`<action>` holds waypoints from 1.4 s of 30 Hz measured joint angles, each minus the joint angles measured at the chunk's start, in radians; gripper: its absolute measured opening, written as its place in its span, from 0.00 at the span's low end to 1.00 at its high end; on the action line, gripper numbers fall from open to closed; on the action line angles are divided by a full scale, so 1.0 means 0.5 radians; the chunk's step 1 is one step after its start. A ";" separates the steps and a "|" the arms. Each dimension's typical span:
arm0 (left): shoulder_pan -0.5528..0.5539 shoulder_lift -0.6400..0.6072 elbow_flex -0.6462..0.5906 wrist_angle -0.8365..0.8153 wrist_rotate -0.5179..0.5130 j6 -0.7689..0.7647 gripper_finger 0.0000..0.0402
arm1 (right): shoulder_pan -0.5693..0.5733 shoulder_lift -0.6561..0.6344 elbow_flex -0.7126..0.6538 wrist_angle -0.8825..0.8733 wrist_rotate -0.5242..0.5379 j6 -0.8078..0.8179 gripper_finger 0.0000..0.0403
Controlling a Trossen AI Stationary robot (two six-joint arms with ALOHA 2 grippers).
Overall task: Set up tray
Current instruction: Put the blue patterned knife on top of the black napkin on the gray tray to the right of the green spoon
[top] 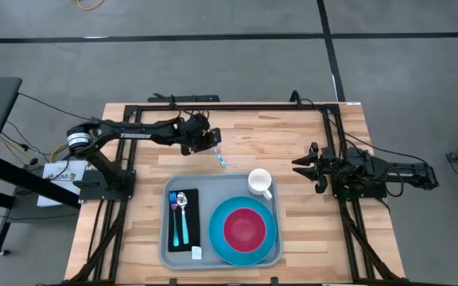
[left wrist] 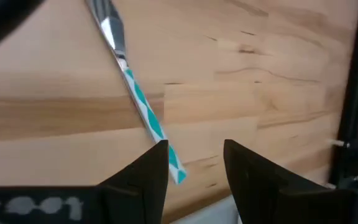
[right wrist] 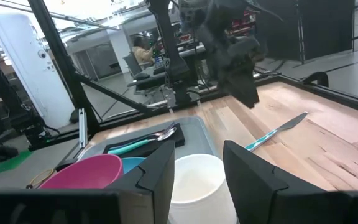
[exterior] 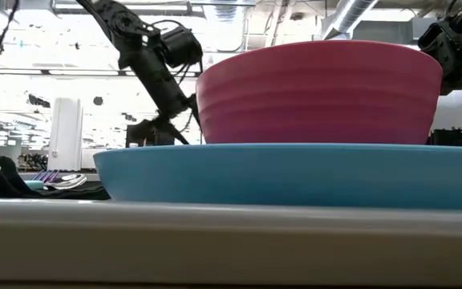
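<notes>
Left hand [top: 213, 138]: hovers over the far middle of the tabletop [top: 133, 143], fingers apart with nothing between them.
What lies under it: a knife [top: 220, 157] with a teal-and-white patterned handle, flat on the wood; in the left wrist view the handle end [left wrist: 166, 149] sits just beside one finger [left wrist: 148, 174], not yet in the gap.
Knife's long axis: handle end toward the tray, blade running away from it; slightly slanted.
Tray [top: 168, 246]: at the near middle of the tabletop, near the knife but apart from it.
On the tray: a dark napkin [top: 193, 213] carrying a fork and spoon, a blue plate [top: 219, 238] with a pink bowl [top: 245, 228], and a white mug [top: 260, 182] at the far right corner.
Right hand [top: 300, 166]: waits at the right of the tabletop, fingers apart, pointed at the mug.
Nearer arm: the left one, by a clear margin.
Judgement: the coming move seems to need the left hand's gap centred over the handle, across its length.
</notes>
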 joint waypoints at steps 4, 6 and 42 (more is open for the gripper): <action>-0.004 0.117 0.001 0.112 -0.018 -0.144 0.35 | 0.000 0.000 0.000 0.000 0.000 -0.001 0.32; -0.005 0.167 0.000 0.095 -0.020 -0.197 0.35 | 0.000 0.000 0.000 0.000 0.001 0.000 0.32; -0.184 0.900 1.278 -1.361 -0.271 -0.233 0.35 | 0.000 0.002 0.000 0.000 0.000 0.000 0.32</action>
